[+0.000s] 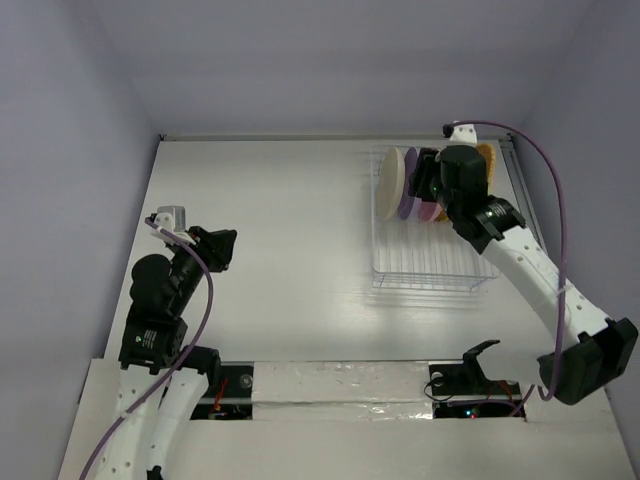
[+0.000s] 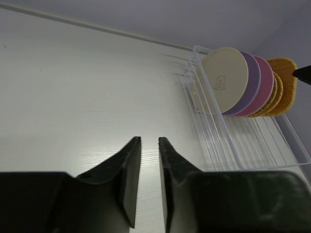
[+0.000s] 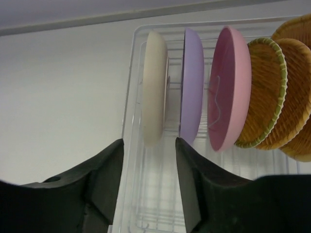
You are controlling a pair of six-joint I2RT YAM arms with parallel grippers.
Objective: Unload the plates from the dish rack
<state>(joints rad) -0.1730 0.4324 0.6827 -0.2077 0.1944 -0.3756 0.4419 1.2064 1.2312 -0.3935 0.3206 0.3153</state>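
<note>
The right gripper [image 3: 149, 144] hangs spread and empty, the cream plate [image 3: 154, 87] just beyond its gap (leftmost of six plates [image 3: 228, 87] upright in the dish rack [image 1: 425, 278], far right on the table [image 1: 280, 220]). The left gripper [image 2: 149, 141], near left, is barely parted and empty.

The top view looks down from above and behind the arms [image 1: 160, 290] over the whole table [image 1: 270, 200]. The left wrist view sits low, facing across it to the rack [image 2: 221, 131], well apart. The right wrist view faces the plates [image 3: 154, 87] edge-on, close up. All three share rack and plates.
</note>
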